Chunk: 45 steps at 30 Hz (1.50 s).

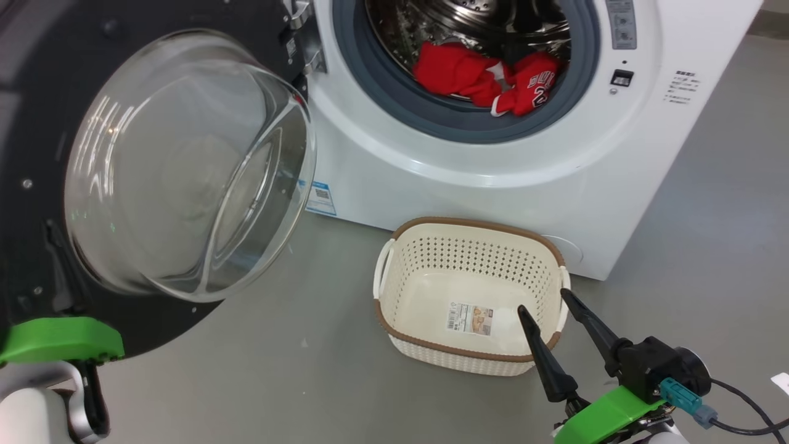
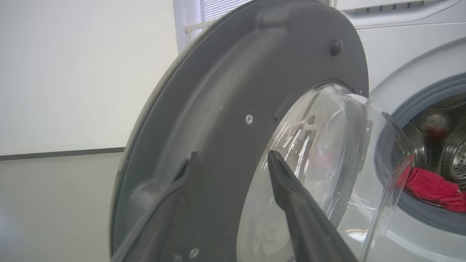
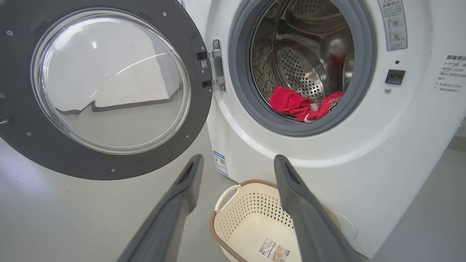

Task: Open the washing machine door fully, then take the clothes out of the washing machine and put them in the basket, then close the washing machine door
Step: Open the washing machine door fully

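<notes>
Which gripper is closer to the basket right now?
Right. The right gripper hangs open at the right rim of the basket; the left gripper is off by the washing machine door, open, fingers pointing at its inner face.

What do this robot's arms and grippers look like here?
The right gripper and left gripper each have two long, tapered dark fingers, slotted near the tip. Behind the right one: a black block, a bright green bracket, a teal connector and a black cable. The left arm has a matching green mount on a white forearm.
</notes>
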### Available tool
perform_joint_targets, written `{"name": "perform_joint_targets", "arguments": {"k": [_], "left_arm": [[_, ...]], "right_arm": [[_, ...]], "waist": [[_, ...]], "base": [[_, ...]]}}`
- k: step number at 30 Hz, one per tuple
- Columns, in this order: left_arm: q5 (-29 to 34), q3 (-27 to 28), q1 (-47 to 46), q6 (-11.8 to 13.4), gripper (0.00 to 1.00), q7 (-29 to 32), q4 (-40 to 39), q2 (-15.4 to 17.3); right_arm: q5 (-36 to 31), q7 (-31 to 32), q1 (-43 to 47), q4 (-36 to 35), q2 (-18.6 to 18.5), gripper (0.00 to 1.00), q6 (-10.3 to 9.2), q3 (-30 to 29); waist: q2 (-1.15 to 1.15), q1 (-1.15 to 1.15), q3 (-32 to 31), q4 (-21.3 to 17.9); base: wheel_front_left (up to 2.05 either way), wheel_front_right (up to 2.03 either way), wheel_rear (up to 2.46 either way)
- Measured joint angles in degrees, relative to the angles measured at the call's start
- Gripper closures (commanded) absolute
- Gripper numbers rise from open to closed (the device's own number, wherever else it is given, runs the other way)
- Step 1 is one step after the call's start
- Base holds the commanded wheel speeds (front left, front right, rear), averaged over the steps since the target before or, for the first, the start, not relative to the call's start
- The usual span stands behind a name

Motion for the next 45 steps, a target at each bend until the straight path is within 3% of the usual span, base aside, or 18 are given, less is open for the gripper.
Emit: {"name": "perform_joint_targets", "arguments": {"k": [7, 15, 29, 45], "left_arm": [[0.0, 0.05, 4.07, -1.29, 0.0, -0.16, -12.11, -2.47], [-0.07, -5.76, 8.87, -6.03, 0.0, -0.18, -21.11, -3.32], [-4.37, -11.46, 14.58, -8.98, 0.0, -0.02, -21.17, -2.61], [-8.2, -12.62, 23.56, -9.11, 0.0, 4.38, -25.71, -0.6]], "right_arm": [[1.51, -2.08, -0.15, 1.99, 0.02, 0.0, 0.0, -2.01], [1.8, -3.33, -1.39, 3.98, 0.05, 0.0, 0.0, -4.42], [1.68, -3.86, -1.48, 2.43, 0.19, 0.0, 0.01, -9.71], [0.86, -3.93, -1.42, -0.65, 0.21, 0.0, 0.01, -10.21]], "waist": [[0.0, 0.0, -1.28, -2.8], [0.0, 0.0, -2.81, -7.09], [0.0, 0.0, -4.3, -16.56], [0.0, 0.0, -4.18, -26.15]], "base": [[0.0, 0.0, 0.0], [0.0, 0.0, 0.0], [0.0, 0.0, 0.0], [0.0, 0.0, 0.0]]}}
